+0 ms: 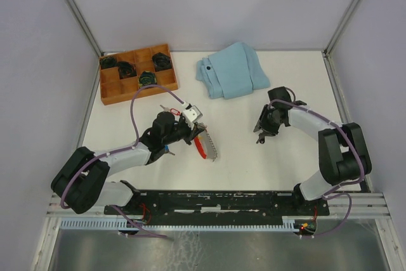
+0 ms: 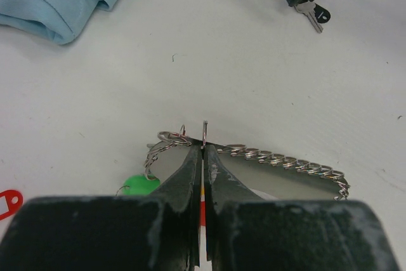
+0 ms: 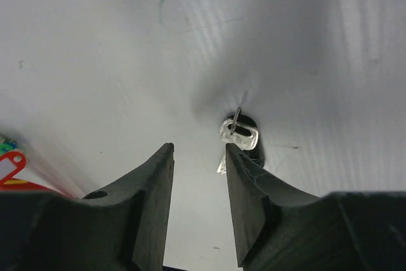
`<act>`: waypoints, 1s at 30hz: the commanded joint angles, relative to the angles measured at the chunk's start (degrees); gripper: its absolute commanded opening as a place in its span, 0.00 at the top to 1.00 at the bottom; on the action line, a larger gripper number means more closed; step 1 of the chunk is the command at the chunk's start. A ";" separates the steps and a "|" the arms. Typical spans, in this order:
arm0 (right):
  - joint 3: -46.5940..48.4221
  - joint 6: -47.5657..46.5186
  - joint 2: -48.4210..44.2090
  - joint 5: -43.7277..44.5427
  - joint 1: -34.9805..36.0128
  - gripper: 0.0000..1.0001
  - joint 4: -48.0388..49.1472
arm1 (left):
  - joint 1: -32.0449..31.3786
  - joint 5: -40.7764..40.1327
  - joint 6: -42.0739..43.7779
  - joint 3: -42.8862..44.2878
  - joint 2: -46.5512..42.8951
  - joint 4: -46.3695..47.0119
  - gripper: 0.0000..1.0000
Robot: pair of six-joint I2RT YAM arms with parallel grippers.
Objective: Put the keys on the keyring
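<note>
— Where is the keyring (image 2: 279, 160)?
— On the white table (image 1: 241, 163), left of the middle, clamped in the left claw (image 2: 203, 157). Its two fingers are pressed together on a silvery loop; the red strip beyond them shows as a thin line in the slit between them. The row of silvery loops runs out on both sides of the tips, further to the right. One loop stands upright right at the fingertips.

— Any keys on it?
— A green tag (image 2: 141, 185) lies just beside the loops at the left end, half hidden under the finger (I can't tell whether it hangs from a loop). A red tag (image 2: 7, 202) lies further left on the table, cut off by the picture's edge.

— And the right claw (image 3: 198, 149)?
— Its fingers stand apart with nothing between them. It sits low over the table, right of the middle and well apart from the keyring. A small silver key (image 3: 240, 132) lies just past the tip of one finger, its near end hidden behind that finger.

— Touching it?
— I can't tell.

— Anything else?
— A folded light-blue cloth (image 1: 231, 71) lies at the far side, and a wooden tray (image 1: 106, 93) sits in the far left corner. Some of its compartments hold dark things, too small to name.
</note>
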 commanded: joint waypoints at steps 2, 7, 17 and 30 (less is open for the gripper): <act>8.39 -6.55 -1.05 -1.45 2.11 0.50 -3.97 | -0.33 1.69 -0.57 1.67 -0.47 1.91 0.97; 12.28 -15.98 -0.49 1.96 2.12 0.48 -11.00 | -0.33 2.21 -0.63 1.99 0.15 1.82 0.97; 6.68 -18.18 2.21 2.32 2.22 0.35 -10.80 | -0.33 2.68 -0.53 2.28 0.65 1.55 0.97; 2.66 -10.68 4.45 -1.18 7.16 0.31 -2.69 | -0.34 3.36 -0.48 2.66 1.22 1.31 0.97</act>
